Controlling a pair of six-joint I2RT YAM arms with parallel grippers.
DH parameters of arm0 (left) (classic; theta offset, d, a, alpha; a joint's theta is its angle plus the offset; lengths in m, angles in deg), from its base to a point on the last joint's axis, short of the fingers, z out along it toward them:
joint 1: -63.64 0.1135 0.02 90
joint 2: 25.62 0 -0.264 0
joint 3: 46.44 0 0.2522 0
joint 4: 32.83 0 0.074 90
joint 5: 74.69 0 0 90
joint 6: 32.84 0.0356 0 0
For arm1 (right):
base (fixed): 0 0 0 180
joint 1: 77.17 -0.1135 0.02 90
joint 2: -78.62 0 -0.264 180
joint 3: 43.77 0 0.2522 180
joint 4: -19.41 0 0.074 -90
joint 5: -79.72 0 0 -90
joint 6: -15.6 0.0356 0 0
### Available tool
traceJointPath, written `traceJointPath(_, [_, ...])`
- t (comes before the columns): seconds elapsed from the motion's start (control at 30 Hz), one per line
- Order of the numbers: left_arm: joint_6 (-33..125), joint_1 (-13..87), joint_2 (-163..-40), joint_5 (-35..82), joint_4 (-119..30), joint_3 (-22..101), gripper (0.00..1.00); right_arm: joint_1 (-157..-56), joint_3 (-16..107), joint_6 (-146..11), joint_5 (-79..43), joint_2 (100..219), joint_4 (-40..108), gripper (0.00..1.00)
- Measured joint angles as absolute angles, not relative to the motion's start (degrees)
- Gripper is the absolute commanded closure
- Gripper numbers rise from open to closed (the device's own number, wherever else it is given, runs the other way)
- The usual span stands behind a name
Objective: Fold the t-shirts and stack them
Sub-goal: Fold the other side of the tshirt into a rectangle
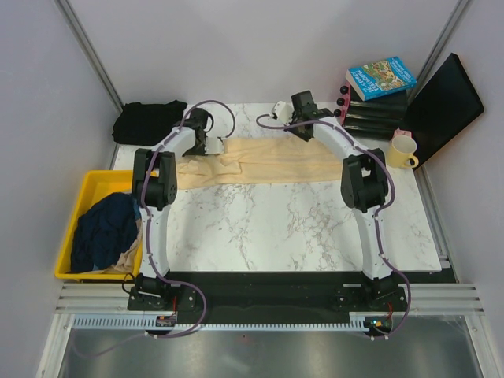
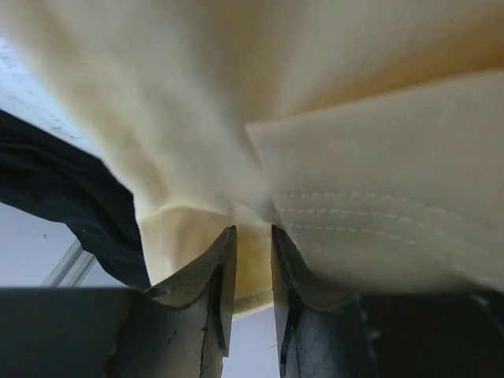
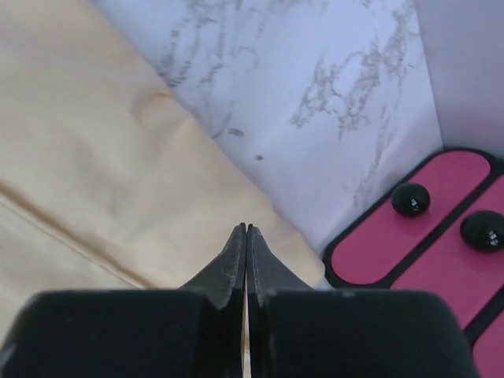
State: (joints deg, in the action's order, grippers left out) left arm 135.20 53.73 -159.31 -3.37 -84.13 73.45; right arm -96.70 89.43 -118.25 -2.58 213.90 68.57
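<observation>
1. One cream-yellow t-shirt point(image 1: 268, 161) lies as a long band across the far half of the marble bench point(image 1: 276, 228), its near edge fairly straight.
2. Left pincer point(image 2: 252, 232) is closing at the band's left end, its fingers still a little apart.
3. Right pincer point(image 3: 246, 228) is clenched, its tips over the shirt's far right edge. It holds no cloth.
4. Black t-shirt point(image 1: 150, 122) is heaped at the far left corner, and the navy t-shirt point(image 1: 106, 228) sits in a yellow bin point(image 1: 94, 185) beside the bench.
5. Bare marble runs from the band to the arm bases.
6. Book point(image 1: 380, 77) at the far right — cover title reads "Treehouse".
</observation>
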Motion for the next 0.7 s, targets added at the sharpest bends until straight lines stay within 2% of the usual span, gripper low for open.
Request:
traceJointPath(0.23, [135.2, 54.4, -161.0, -5.6, -84.1, 74.6, 0.71, -93.7, 88.1, -117.6, 3.4, 214.1, 65.4, 1.0])
traceJointPath(0.7, [135.3, 55.0, -161.0, -5.8, -84.1, 74.6, 0.71, -88.4, 81.5, -117.0, 6.8, 216.2, 63.3, 1.0])
